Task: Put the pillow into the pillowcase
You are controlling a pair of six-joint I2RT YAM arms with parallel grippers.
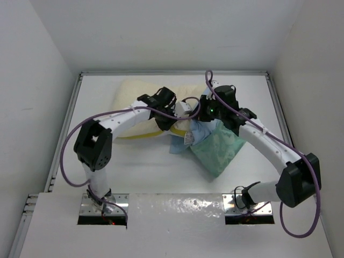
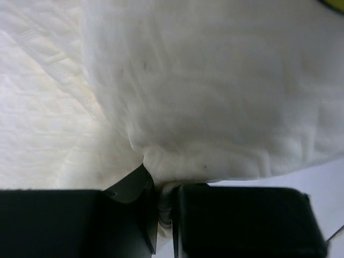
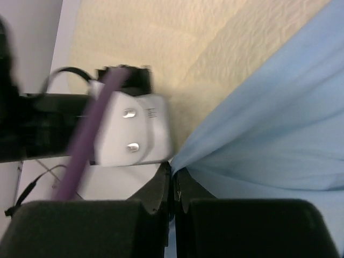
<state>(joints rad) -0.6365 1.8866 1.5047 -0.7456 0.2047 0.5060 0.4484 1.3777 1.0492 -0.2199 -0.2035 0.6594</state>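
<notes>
Fabric fills both claws: the left claw [image 2: 164, 196] pinches the pillow's [image 1: 134, 94] near edge, the right claw [image 3: 173, 173] the pillowcase's [image 1: 220, 148] light blue edge. The pillow lies at the bench's [image 1: 140, 172] far middle, with open bench in front.

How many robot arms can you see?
2. The left arm reaches from the near left to the pillow; the right arm from the near right to the pillowcase. None looks hidden.
</notes>
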